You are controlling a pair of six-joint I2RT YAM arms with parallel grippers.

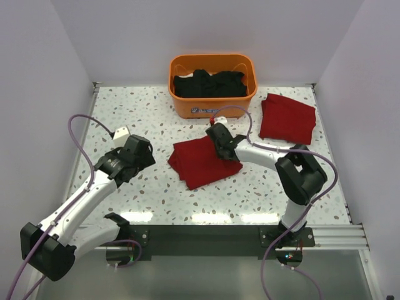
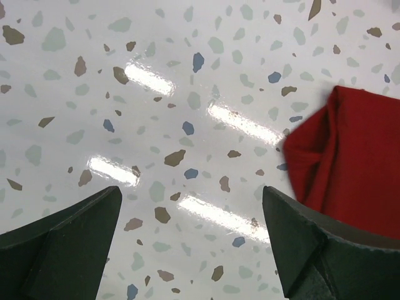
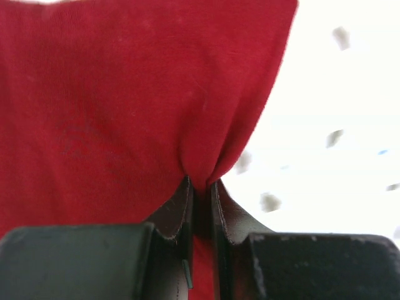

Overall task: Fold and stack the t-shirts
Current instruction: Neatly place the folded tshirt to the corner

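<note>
A folded dark-red t-shirt (image 1: 201,161) lies in the middle of the table. My right gripper (image 1: 223,149) is shut on its right edge; in the right wrist view a pinch of the red cloth (image 3: 125,106) bunches between the closed fingers (image 3: 178,215). A second folded red t-shirt (image 1: 286,117) lies at the back right. My left gripper (image 1: 139,155) hovers left of the middle shirt, open and empty. Its view shows wide-apart fingertips (image 2: 300,237) over bare table, with the shirt's left corner (image 2: 350,162) at the right.
An orange basket (image 1: 212,103) stands at the back centre, filled with dark cloth (image 1: 209,83). White walls close in the speckled table (image 1: 156,119) on three sides. A metal rail (image 1: 206,234) runs along the near edge by the arm bases.
</note>
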